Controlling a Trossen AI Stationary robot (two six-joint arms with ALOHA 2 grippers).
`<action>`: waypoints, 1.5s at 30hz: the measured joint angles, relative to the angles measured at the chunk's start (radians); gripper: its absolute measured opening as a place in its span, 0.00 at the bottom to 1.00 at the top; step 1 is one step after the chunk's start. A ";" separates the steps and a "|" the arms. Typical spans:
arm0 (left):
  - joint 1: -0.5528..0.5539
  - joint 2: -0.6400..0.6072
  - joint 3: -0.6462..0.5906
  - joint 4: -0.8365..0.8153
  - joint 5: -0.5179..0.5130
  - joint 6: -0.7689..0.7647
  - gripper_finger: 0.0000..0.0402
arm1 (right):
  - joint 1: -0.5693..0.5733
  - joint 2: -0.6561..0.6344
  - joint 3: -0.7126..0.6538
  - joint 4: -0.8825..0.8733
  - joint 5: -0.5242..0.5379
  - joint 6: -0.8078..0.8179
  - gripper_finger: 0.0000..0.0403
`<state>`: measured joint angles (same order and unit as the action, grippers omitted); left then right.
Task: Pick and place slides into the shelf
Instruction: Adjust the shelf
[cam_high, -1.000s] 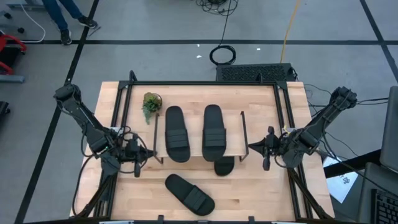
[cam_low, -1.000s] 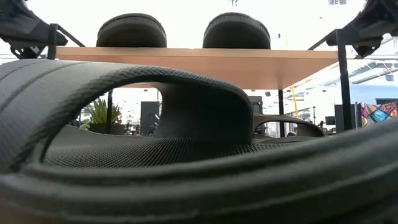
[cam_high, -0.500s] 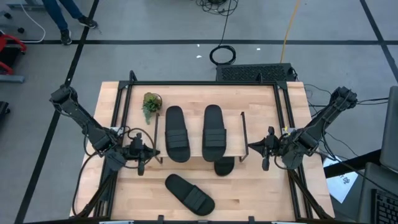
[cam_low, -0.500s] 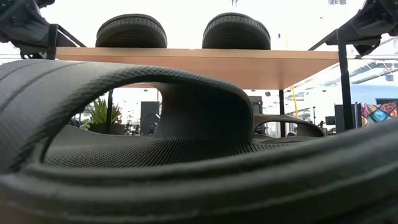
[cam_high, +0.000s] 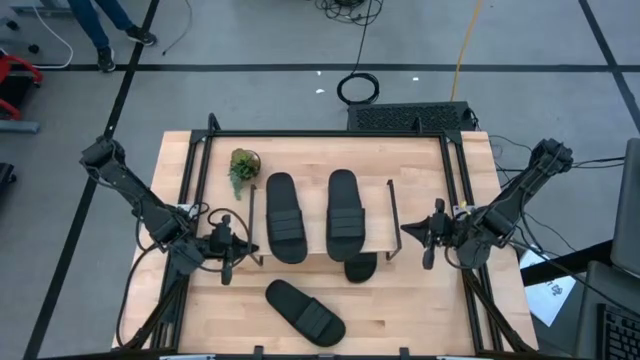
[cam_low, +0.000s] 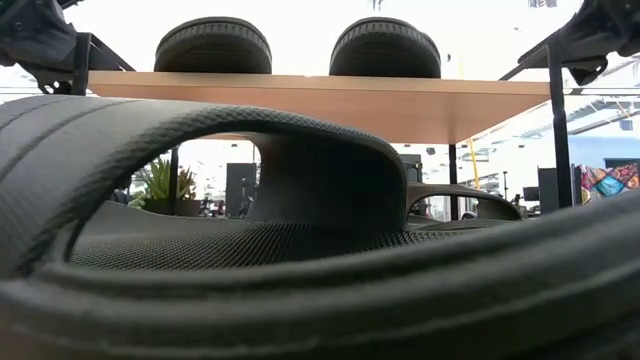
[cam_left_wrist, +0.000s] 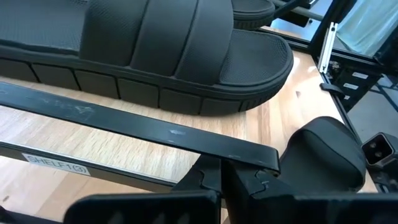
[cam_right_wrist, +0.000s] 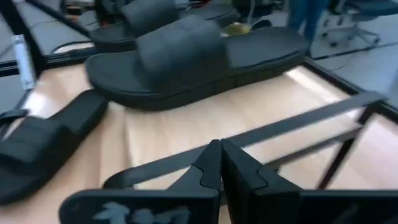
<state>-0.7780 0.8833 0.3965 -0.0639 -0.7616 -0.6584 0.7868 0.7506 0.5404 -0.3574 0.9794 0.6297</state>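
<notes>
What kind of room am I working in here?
Probably a robotics lab or workshop: grey floor with black tape lines, loose cables, and a wooden table on a metal frame holding a small shelf.

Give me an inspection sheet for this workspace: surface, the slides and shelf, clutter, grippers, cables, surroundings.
Surface: wooden table, black-framed.
Job's things: two slides lie side by side on the shelf top; a third sits partly under the shelf's front edge; the fourth lies loose on the table in front.
Clutter: small potted plant beside the shelf's left end.
Grippers: left gripper shut at the shelf's left wire frame; right gripper shut at its right frame.
Cables: coiled black cable and yellow cable on the floor behind.
Surroundings: a person's legs at the far left.
</notes>
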 joint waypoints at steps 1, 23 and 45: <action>0.000 0.000 0.000 0.000 0.000 0.000 0.00 | 0.000 -0.007 0.000 -0.022 0.015 0.014 0.00; 0.000 -0.001 0.000 -0.015 -0.025 -0.041 0.00 | -0.028 0.065 -0.035 0.032 -0.092 0.065 0.00; 0.106 -0.002 0.002 -0.008 0.133 -0.111 0.00 | 0.048 0.094 -0.039 0.185 -0.177 0.017 0.00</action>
<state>-0.6724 0.8818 0.3981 -0.0723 -0.6285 -0.7696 0.8350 0.8448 0.5018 -0.1728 0.8024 0.6469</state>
